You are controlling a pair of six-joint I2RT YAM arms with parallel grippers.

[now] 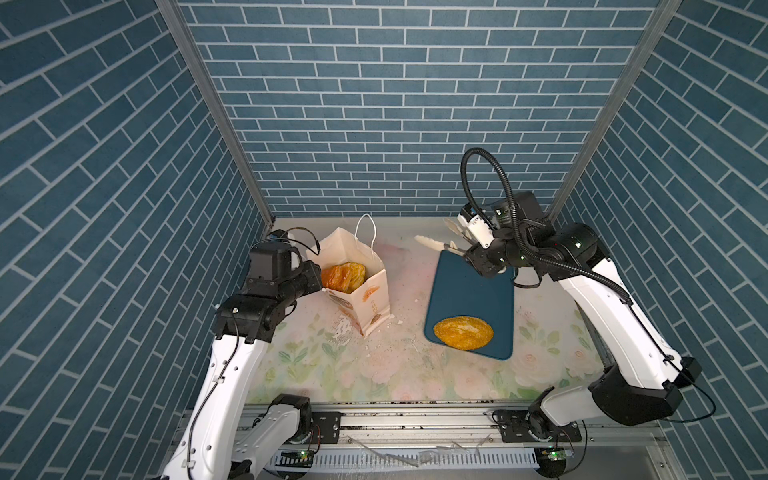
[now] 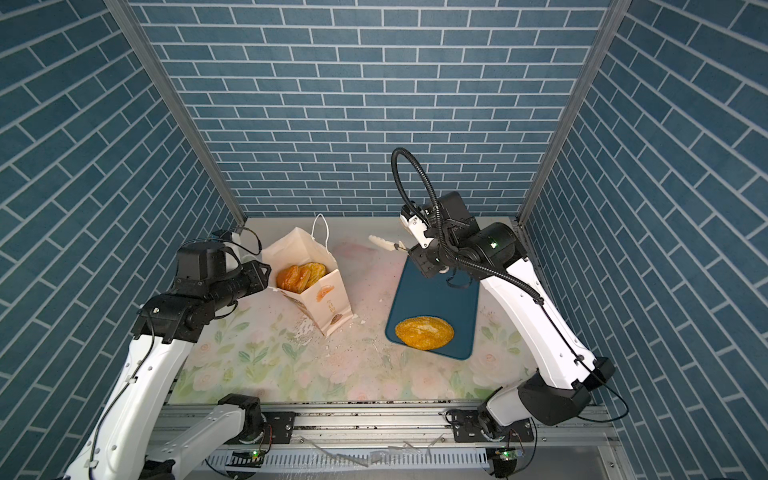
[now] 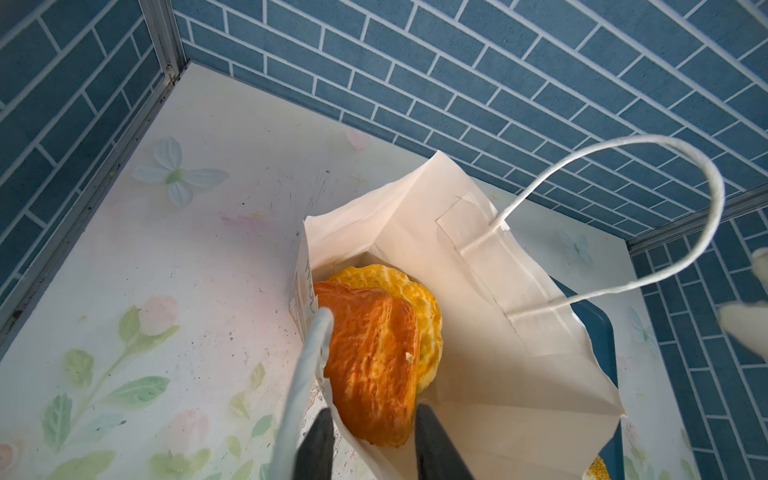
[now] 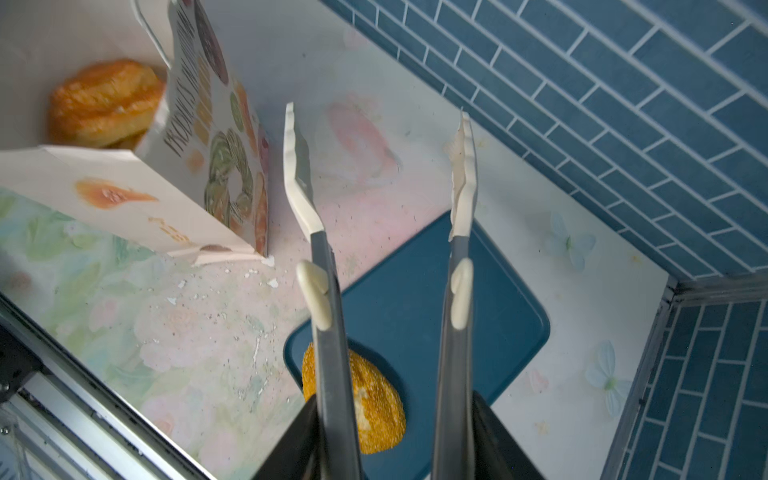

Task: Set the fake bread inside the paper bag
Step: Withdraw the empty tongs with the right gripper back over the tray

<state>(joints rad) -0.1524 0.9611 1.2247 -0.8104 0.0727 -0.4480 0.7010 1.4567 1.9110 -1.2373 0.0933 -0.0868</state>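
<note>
- Fake bread loaf (image 1: 463, 332), seeded and oval, lies flat at the near end of the dark blue tray (image 1: 469, 291). In both top views its long axis runs left to right, across the tray's width.
- Other pastries (image 1: 343, 276) stand on edge inside the open, upright paper bag (image 1: 370, 299), left of the tray.
- Right gripper (image 4: 390, 440) is clamped on tongs (image 4: 324, 257) over the tray's far end. The tong tips are apart and empty, pointing away from the loaf, which is well apart from them.
- Left gripper (image 3: 372, 411): its fingers straddle the bag's near wall; whether they grip it cannot be told.
</note>
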